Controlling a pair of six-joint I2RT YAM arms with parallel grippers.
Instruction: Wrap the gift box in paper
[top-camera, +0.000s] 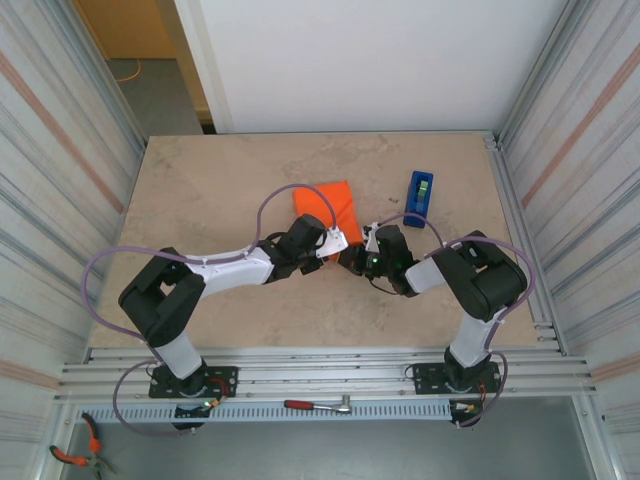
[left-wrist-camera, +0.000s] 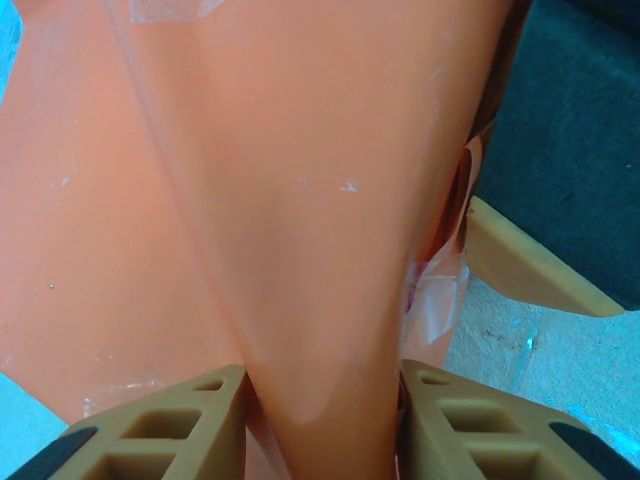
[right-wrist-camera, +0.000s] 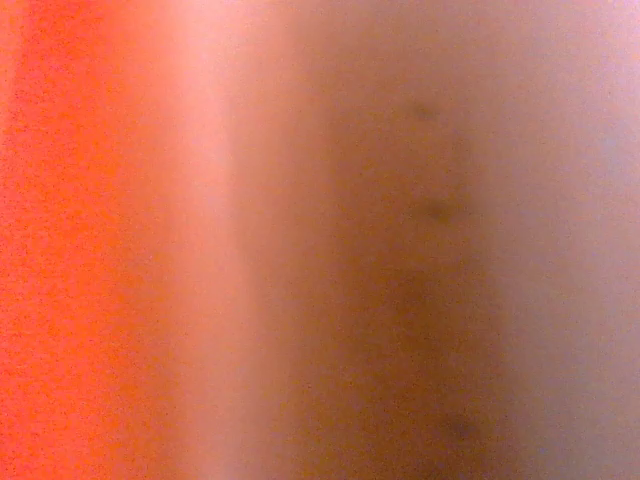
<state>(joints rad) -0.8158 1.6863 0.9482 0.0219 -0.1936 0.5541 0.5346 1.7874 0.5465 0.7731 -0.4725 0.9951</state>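
Beige table, orange bundle mid-surface, both arms at its near edge.
Top: paper (top-camera: 328, 205) lies left of the blue tape dispenser (top-camera: 420, 190), with the left gripper (top-camera: 335, 240) and right gripper (top-camera: 356, 258) alongside. Left wrist: jaws pinching a paper ridge. Right wrist: orange blur, jaw state unreadable. Gift box hidden, probably inside. Paper looks thin and tear-prone; grip folded edges.

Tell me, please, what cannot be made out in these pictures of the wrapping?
Gift box: covered by the paper, if inside it; top and left wrist views.
Right gripper: jaws too small and dark in the top view; right wrist view blurred, too close.
Paper's far end: cut off by the left wrist view's top edge.
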